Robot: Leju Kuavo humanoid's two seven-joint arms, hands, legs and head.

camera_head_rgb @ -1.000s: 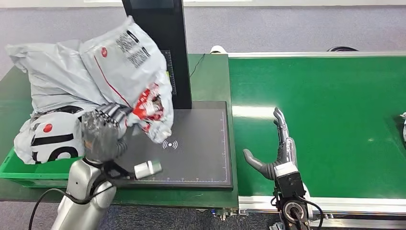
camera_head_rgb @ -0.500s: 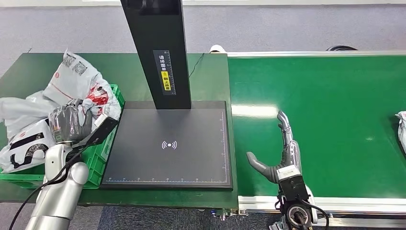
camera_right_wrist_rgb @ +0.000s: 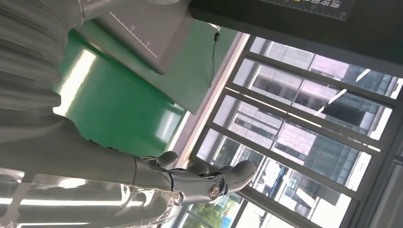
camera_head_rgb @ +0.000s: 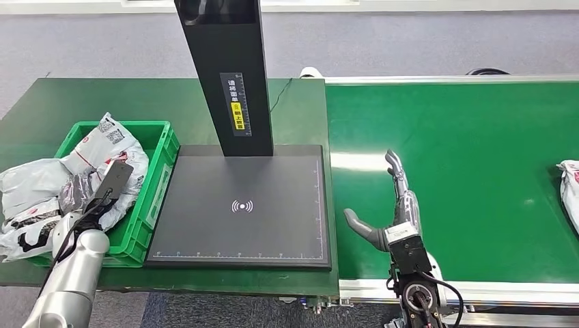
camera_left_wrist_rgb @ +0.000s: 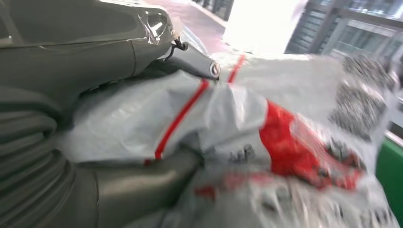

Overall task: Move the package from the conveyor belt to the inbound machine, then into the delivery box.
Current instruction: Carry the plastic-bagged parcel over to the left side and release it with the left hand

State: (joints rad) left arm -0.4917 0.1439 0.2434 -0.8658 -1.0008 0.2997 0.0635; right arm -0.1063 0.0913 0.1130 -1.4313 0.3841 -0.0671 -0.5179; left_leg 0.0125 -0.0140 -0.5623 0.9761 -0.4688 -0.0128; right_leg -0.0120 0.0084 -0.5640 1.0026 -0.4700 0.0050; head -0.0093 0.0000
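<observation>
While the left hand [camera_head_rgb: 76,195] lets go of the grey package [camera_head_rgb: 102,154] inside the green delivery box [camera_head_rgb: 161,160] at the table's left edge, the right hand [camera_head_rgb: 390,215] hovers over the conveyor belt [camera_head_rgb: 478,171], fingers spread, holding nothing. Inbound machine [camera_head_rgb: 242,205] beside the box.

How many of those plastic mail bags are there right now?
3 that I can make out: two crumpled grey plastic packages, one being released by the left robot hand and one beside it, in the green plastic crate; another on the green conveyor belt. More may be hidden.
</observation>
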